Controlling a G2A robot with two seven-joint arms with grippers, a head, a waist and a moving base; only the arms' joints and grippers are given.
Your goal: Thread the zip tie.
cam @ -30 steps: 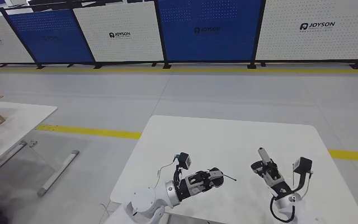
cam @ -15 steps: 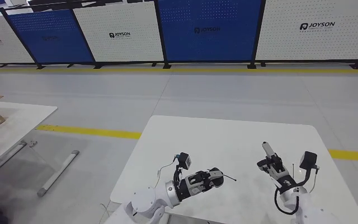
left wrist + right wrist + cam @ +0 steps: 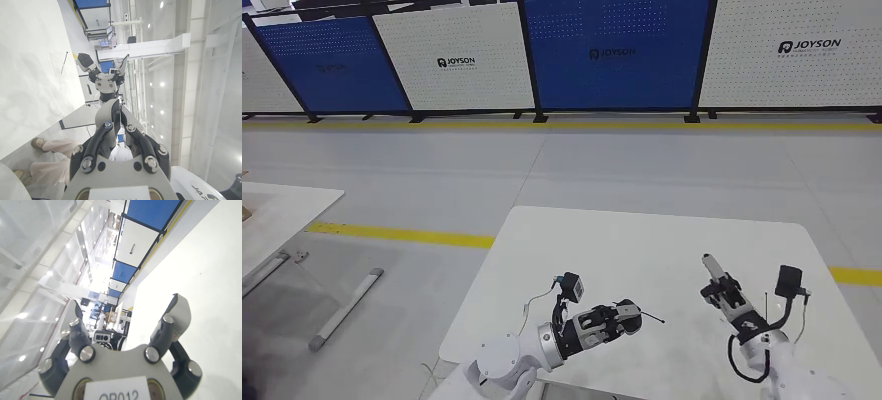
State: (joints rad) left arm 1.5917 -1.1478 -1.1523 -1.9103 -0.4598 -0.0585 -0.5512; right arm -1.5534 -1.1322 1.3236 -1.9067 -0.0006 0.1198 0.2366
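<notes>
Near the middle of the table, your left gripper (image 3: 630, 318) was clamped hard on the zip tie (image 3: 650, 317)! You had it pinched partway along. The thin black tail stuck out past the fingertips toward 3 o'clock, pointing across at your other arm. From the left wrist camera the two ribbed pads (image 3: 115, 113) were pressed together, with the tie showing as a fine strip edge-on between them.

Over at 5 o'clock, your right gripper (image 3: 714, 275) sat well apart from the left one, aimed toward 11 o'clock. It was spread wide! The left wrist view caught it head-on: one finger low by the tabletop, the other lifted well above it. Your right wrist view showed the same, with one fingertip (image 3: 176, 298) out over the white surface and its partner swung far off to the other side.

And a second zip tie (image 3: 64, 62) lay flat on the table at about 4 o'clock, just beside your right arm (image 3: 747, 325) and touching neither gripper. You could see it in the top view as a short dark line (image 3: 765, 303).
</notes>
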